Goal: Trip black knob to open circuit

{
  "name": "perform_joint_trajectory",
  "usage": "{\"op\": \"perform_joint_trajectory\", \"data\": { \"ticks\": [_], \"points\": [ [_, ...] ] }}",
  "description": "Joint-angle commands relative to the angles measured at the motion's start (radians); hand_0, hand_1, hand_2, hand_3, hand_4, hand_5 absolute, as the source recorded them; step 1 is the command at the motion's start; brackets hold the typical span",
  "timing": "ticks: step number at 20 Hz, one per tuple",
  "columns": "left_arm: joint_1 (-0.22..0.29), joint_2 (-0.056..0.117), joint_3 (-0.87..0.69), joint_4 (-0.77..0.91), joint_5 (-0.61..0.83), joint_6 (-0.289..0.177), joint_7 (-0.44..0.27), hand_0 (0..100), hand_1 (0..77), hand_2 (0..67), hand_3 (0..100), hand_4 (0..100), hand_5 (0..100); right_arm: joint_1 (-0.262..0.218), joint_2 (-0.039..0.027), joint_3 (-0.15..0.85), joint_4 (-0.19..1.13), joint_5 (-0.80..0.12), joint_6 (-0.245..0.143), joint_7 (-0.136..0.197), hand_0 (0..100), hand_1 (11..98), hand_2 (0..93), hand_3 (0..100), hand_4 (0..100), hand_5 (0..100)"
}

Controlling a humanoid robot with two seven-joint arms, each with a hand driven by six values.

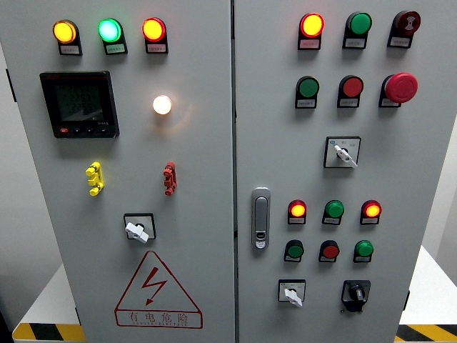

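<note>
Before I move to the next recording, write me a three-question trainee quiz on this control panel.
1. True or false: the black knob sits at the lower right of the right door.
2. Which colour is the lit lamp between the two top-left amber ones: A green, B blue, C white?
3. Fill in: no robot hand is ____ in the head view.

Key: 1 true; 2 A; 3 visible.

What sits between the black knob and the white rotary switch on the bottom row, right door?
Nothing: in the head view, bare grey panel separates the black knob from the white rotary switch.
</note>
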Motion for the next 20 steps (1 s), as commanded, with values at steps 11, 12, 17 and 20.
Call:
{"op": "perform_joint_trajectory", "data": {
  "ticks": [11,12,17,20],
  "points": [
    [0.000,0.001,0.000,0.000,0.000,0.000,0.000,0,3.0,12.9,21,7,2,-0.021,-0.0062,0.364,0.444,-0.356,-0.007,-0.013,67,34.3,2.5,14,7,7],
    [-0.002,0.001,0.000,0.000,0.000,0.000,0.000,0,3.0,12.9,21,7,2,-0.021,-0.0094,0.347,0.477,-0.352,-0.014,-0.013,67,34.5,2.5,14,7,7],
    [0.000,0.001,0.000,0.000,0.000,0.000,0.000,0,3.0,12.9,21,7,2,-0.045,-0.0845,0.296,0.628,-0.263,-0.037,-0.018,67,35.0,2.7,15,8,8],
    [0.000,0.001,0.000,0.000,0.000,0.000,0.000,0,3.0,12.9,21,7,2,-0.068,-0.0769,0.357,0.697,-0.276,-0.033,-0.037,66,35.2,2.9,16,8,8]
  ]
}}
